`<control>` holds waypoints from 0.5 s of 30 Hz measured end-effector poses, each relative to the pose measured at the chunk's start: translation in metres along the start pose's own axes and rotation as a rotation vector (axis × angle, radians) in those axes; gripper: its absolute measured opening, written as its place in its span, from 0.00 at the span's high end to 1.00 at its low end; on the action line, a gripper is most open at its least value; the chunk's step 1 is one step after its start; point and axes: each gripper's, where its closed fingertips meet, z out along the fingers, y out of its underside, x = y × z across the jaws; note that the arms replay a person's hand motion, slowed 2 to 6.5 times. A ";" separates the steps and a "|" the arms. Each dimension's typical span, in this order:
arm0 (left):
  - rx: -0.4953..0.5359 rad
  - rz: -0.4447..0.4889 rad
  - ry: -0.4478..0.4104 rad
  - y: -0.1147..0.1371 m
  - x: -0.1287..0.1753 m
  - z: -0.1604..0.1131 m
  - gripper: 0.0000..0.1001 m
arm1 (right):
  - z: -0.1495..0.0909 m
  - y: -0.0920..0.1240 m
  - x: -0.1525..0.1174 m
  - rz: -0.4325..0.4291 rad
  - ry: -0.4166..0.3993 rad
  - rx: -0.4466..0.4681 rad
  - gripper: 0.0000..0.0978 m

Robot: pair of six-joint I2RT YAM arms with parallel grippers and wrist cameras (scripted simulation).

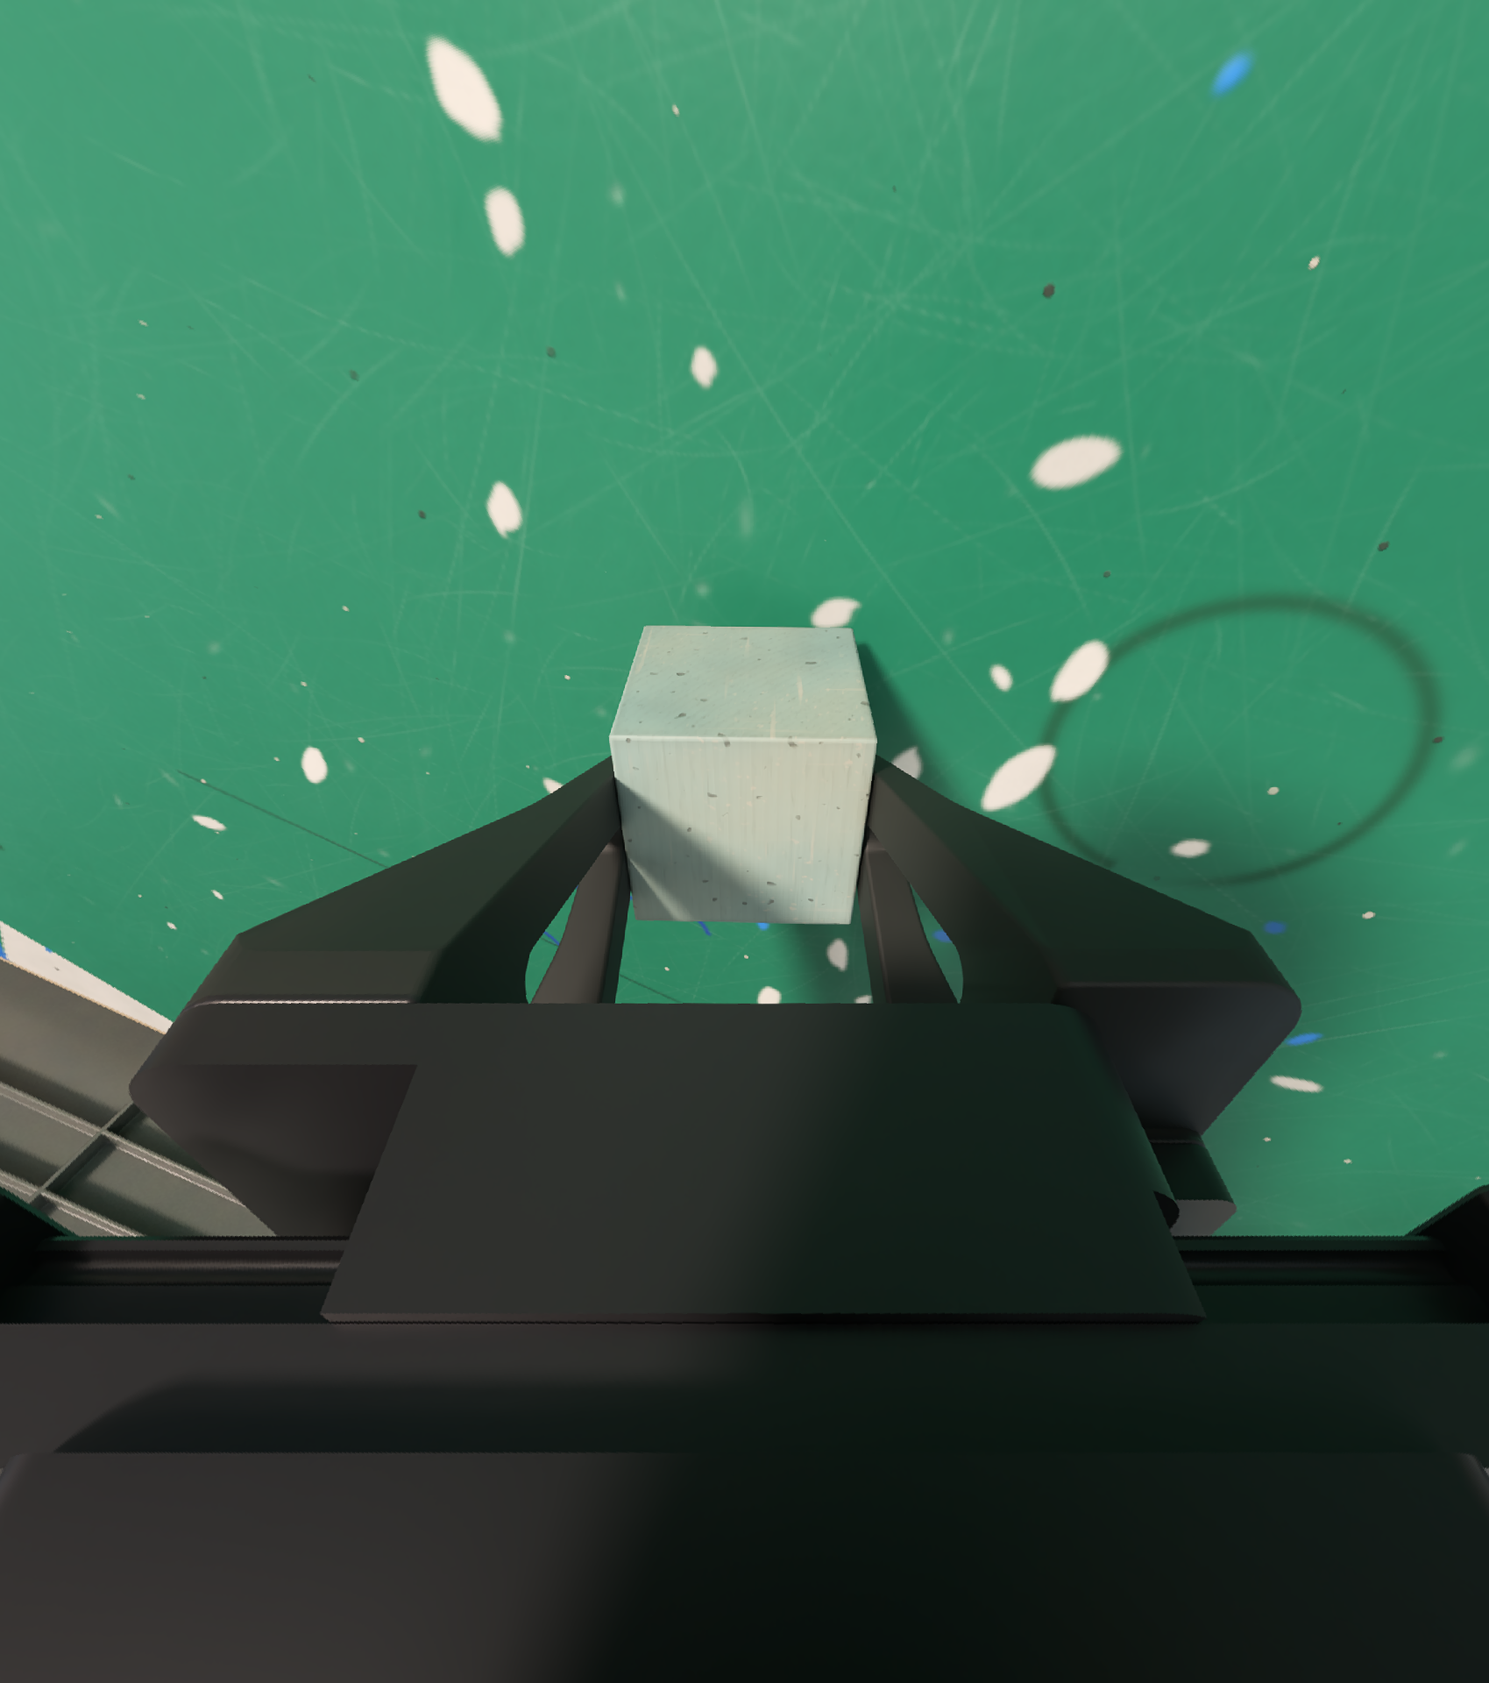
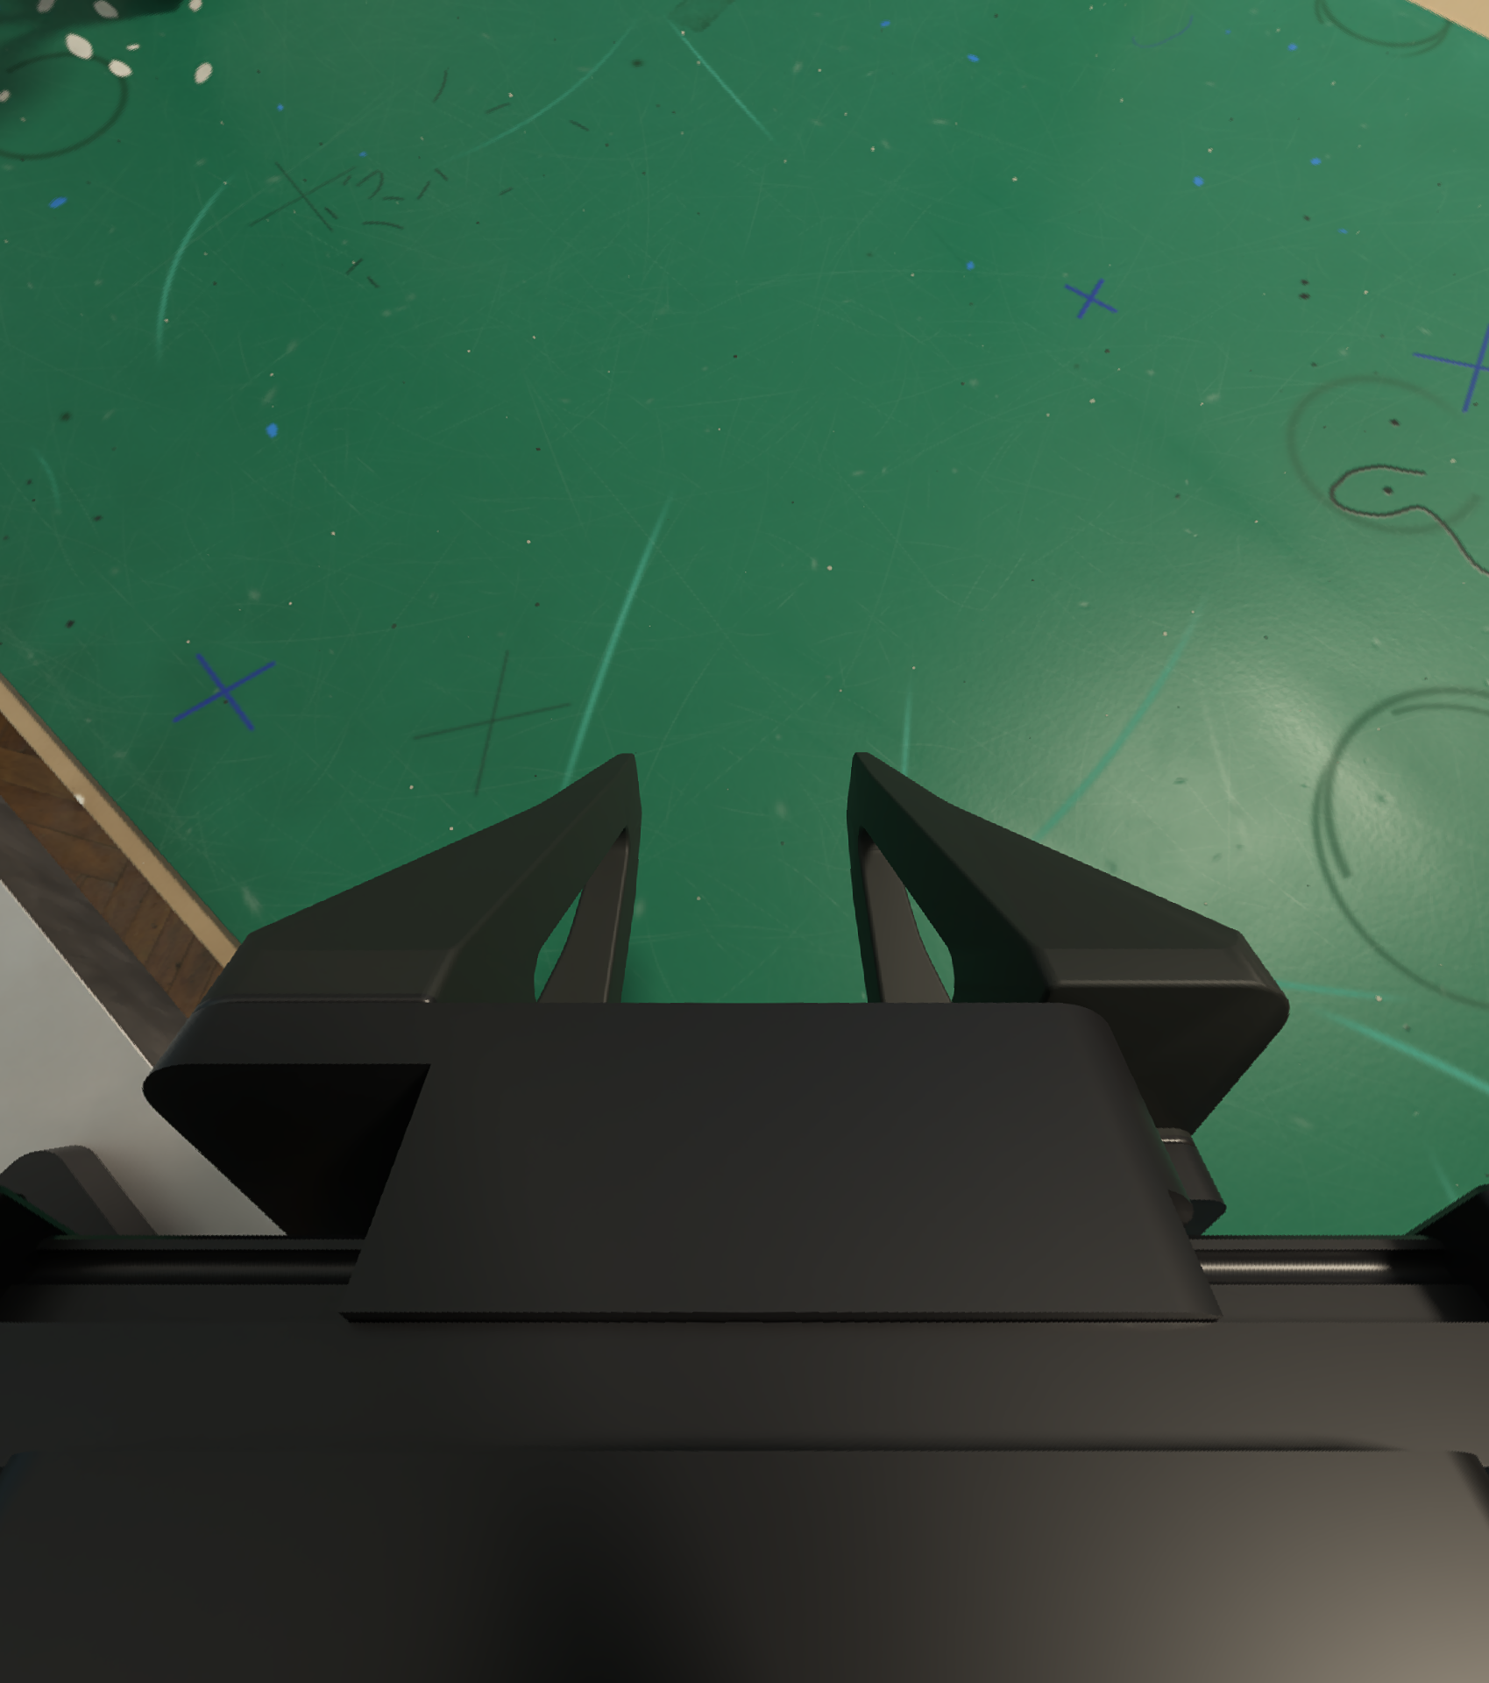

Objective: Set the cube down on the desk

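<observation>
Left gripper clamps the upright cube; right gripper parted, empty.

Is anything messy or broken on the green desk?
Nothing looks broken. The left gripper holds the pale cube squarely. The green desk is worn: scratches, white flecks and a drawn ring beside the cube. The right gripper is open and empty.

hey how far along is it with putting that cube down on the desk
Done: the left gripper has the pale cube clamped between its fingers. In hand: it holds the cube over the green desk mat. Left: lowering, releasing; contact with the mat is unclear. The right gripper is open, empty.
</observation>
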 end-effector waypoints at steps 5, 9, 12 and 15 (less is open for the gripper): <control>0.107 -0.040 -0.050 -0.013 -0.003 -0.023 0.60 | 0.000 0.000 -0.001 0.000 -0.003 0.001 0.61; 0.236 -0.064 -0.097 -0.035 0.000 -0.053 0.60 | 0.000 -0.001 -0.002 0.001 -0.006 0.004 0.61; 0.342 -0.070 -0.117 -0.055 0.009 -0.079 0.60 | -0.001 -0.001 -0.003 0.000 -0.008 0.005 0.61; 0.437 -0.067 -0.129 -0.076 0.024 -0.105 0.60 | -0.001 -0.001 -0.003 0.000 -0.010 0.006 0.61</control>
